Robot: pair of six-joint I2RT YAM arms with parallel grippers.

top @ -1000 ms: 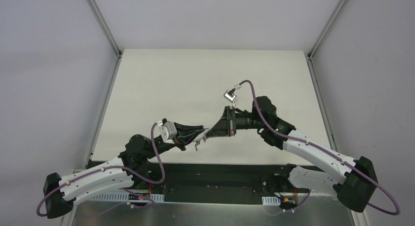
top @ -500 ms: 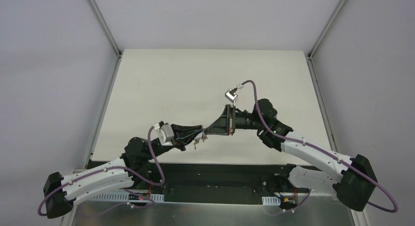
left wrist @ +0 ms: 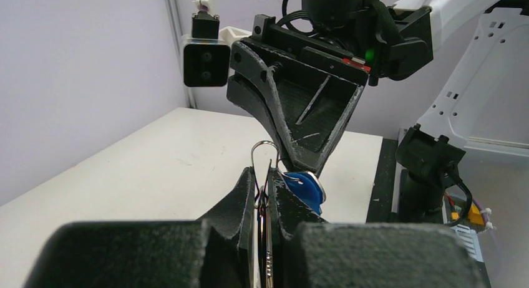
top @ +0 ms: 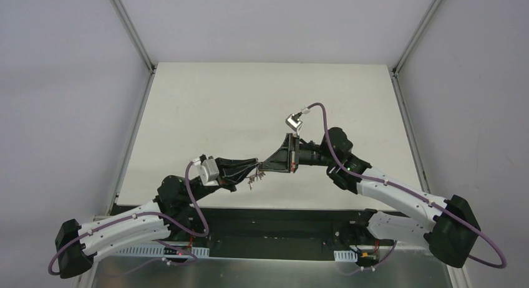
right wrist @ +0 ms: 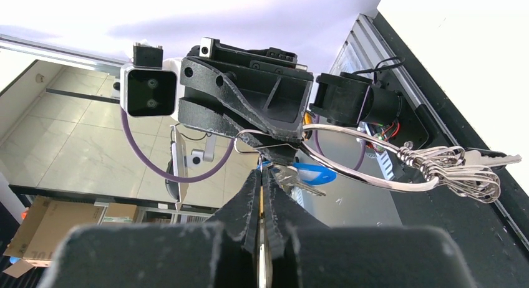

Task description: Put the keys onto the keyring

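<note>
Both clamped tight | left gripper [left wrist: 265,173] on keyring [right wrist: 387,187] | right gripper [right wrist: 262,173] on blue key [right wrist: 312,173]

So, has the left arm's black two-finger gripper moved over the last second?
Yes. Seen from the top camera, the black left gripper has slid slightly left, toward the white table's left edge.

**Q:** What sort of place are you working in?

**A:** A robotics lab cell. You have a bare white desk [top: 249,101] boxed by grey panels [top: 62,82] on aluminium posts [top: 131,29]. The cabled left arm [top: 125,229] and right arm [top: 399,197] are bolted to its near edge. Tiled floor [right wrist: 56,144] and a cardboard box [right wrist: 31,241] lie beyond.
</note>
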